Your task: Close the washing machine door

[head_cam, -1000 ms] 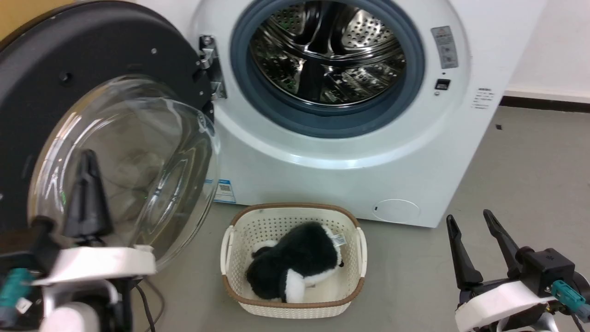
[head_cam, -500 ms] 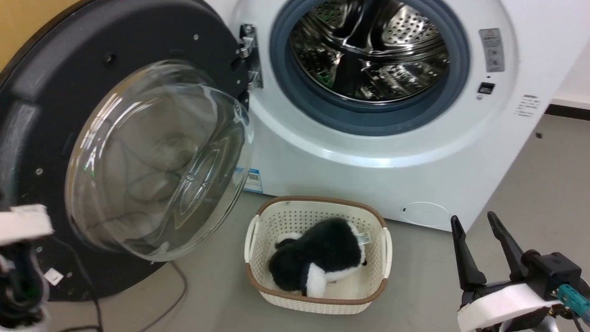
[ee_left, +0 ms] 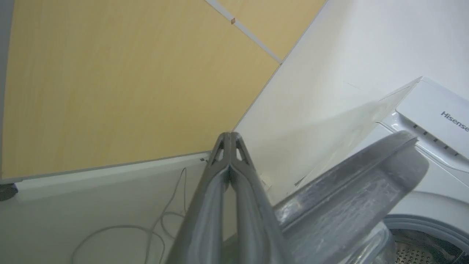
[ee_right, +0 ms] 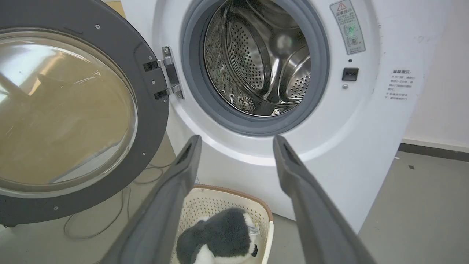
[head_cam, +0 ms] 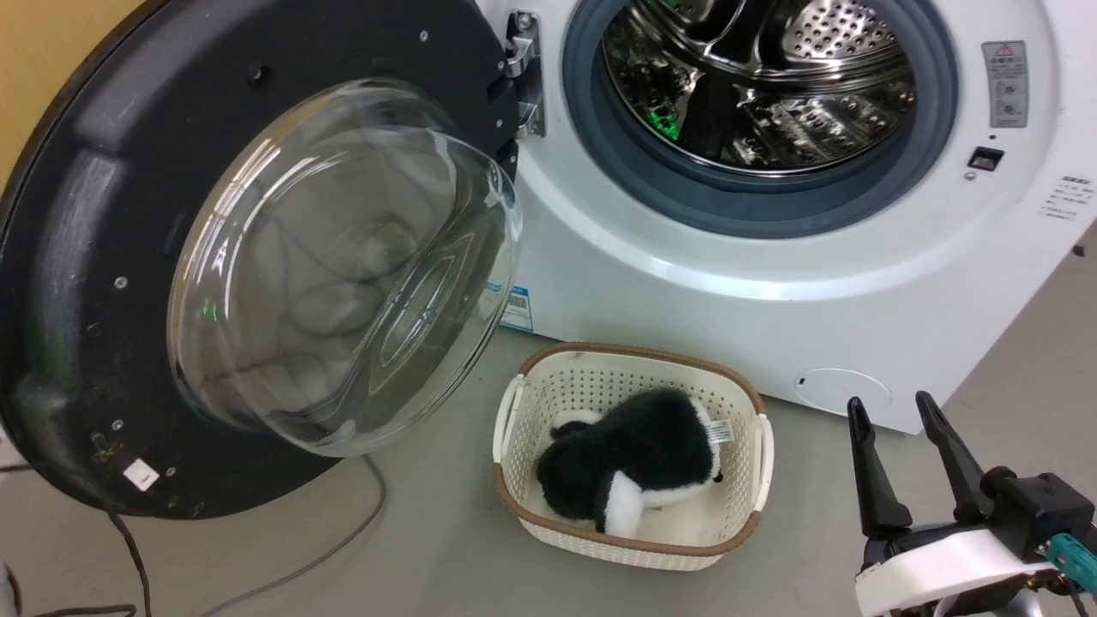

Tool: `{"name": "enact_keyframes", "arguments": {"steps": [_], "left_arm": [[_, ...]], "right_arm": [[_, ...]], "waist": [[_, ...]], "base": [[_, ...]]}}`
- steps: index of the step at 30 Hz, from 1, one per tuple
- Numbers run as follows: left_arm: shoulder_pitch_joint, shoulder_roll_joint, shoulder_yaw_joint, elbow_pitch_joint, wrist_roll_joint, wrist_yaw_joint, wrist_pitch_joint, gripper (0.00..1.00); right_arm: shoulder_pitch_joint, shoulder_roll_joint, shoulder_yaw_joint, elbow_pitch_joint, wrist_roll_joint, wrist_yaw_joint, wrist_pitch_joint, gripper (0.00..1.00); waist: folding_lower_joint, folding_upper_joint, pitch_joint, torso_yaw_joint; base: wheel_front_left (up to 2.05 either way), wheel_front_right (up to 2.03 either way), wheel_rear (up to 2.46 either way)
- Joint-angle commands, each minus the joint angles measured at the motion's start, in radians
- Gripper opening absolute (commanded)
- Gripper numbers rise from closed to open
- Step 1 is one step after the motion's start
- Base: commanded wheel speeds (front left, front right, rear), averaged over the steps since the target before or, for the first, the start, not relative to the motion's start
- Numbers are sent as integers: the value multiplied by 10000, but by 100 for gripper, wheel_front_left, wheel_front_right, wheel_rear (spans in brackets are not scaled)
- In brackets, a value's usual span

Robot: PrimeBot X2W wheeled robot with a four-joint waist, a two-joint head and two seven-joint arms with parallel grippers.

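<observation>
While the large round glossy black washing machine door [head_cam: 257, 257] with its bulging clear glass bowl hangs swung wide open off the metal hinge [head_cam: 523, 73], the big white front-loading washing machine [head_cam: 686, 291] shows its perforated steel drum [head_cam: 771, 77] and grey rubber gasket [head_cam: 651, 184] fully uncovered. Door stands out from the washing machine's front on the hinge side, well apart from the opening. On the left gripper [ee_left: 229, 141], both fingers are pressed together with nothing between them, just beside the door's outer rim and pointing toward the yellow wood-look wall panel [ee_left: 110, 73] next to the washing machine; contact with the rim cannot be told. On the right gripper [head_cam: 889, 401], fingers spread apart, empty, low in front of the washing machine near its small round hatch [head_cam: 840, 387]. Small cream perforated basket [head_cam: 557, 403] sits on the grey floor [head_cam: 428, 557] just before the washing machine, holding a black-and-white plush toy [head_cam: 634, 463]. Grey cable [head_cam: 343, 540] lies on the floor under the door.
</observation>
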Motion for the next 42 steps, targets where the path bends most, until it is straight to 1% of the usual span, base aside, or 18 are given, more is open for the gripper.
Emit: {"name": "enact_keyframes", "arguments": {"steps": [1, 6, 8, 14, 17, 21, 25, 26, 31, 34, 35, 36, 37, 39, 41, 42], "left_arm": [[-188, 185, 212, 257, -455, 21, 304, 0], [-33, 333, 516, 1050, -1339, -166, 1086, 0], [68, 329, 533, 1314, -1667, -370, 1449, 0], [264, -75, 291, 1798, -2737, -1127, 2635, 0], [352, -240, 176, 1924, -3153, -1338, 3084, 0], [535, -388, 137, 1858, -3764, -1507, 3661, 0], [910, -652, 5, 1262, -4348, -1585, 4276, 0], [910, -652, 5, 1262, -4348, -1585, 4276, 0], [1675, -1184, -453, -91, -4933, -1643, 5020, 0], [2026, -1577, -898, -859, -5266, -1677, 5422, 0], [2212, -1799, -1259, -1351, -5453, -1699, 5679, 0], [2212, -1799, -1259, -1351, -5453, -1699, 5679, 0], [2374, -1973, -1643, -1836, -5678, -1721, 5934, 0], [2535, -2094, -2047, -2307, -5863, -1743, 6148, 0], [2698, -2188, -2425, -2688, -6027, -1765, 6278, 0], [2698, -2188, -2425, -2688, -6027, -1765, 6278, 0]], "right_arm": [[10, 22, 7, -7, 76, 5, -108, 100], [-18, 24, 18, -16, 160, 5, -211, 100], [-19, 25, 5, -21, 191, 5, -253, 100], [-58, 27, 33, -21, 250, 5, -379, 100], [-93, 28, 131, -20, 312, 6, -441, 100], [-100, 29, 206, -52, 426, 6, -525, 100], [-26, 30, 176, -92, 534, 6, -609, 100], [-26, 30, 176, -92, 534, 6, -609, 100], [72, 32, 73, -108, 638, 6, -712, 100], [76, 33, 18, -105, 679, 7, -775, 100], [61, 34, 39, -86, 705, 7, -817, 100], [61, 34, 39, -86, 705, 7, -817, 100], [39, 34, 88, -81, 742, 7, -859, 100], [13, 35, 135, -92, 785, 7, -901, 100], [-7, 36, 191, -100, 827, 7, -942, 100], [-7, 36, 191, -100, 827, 7, -942, 100]], "waist": [[0, 0, 60, 78], [0, 0, 105, 200], [0, 0, 133, 257], [0, 0, 218, 459], [0, 0, 204, 511], [0, 0, 199, 580], [0, 0, 209, 695], [0, 0, 209, 695], [0, 0, 247, 942], [0, 0, 283, 1118], [0, 0, 271, 1214], [0, 0, 271, 1214], [0, 0, 253, 1271], [0, 0, 232, 1281], [0, 0, 200, 1223], [0, 0, 200, 1223]], "base": [[0, 0, 0], [0, 0, 0], [0, 0, 0], [0, 0, 0], [0, 0, 0], [0, 0, 0], [0, 0, 0], [0, 0, 0], [0, 0, 0], [0, 0, 0], [0, 0, 0], [0, 0, 0], [0, 0, 0], [0, 0, 0], [0, 0, 0], [0, 0, 0]]}}
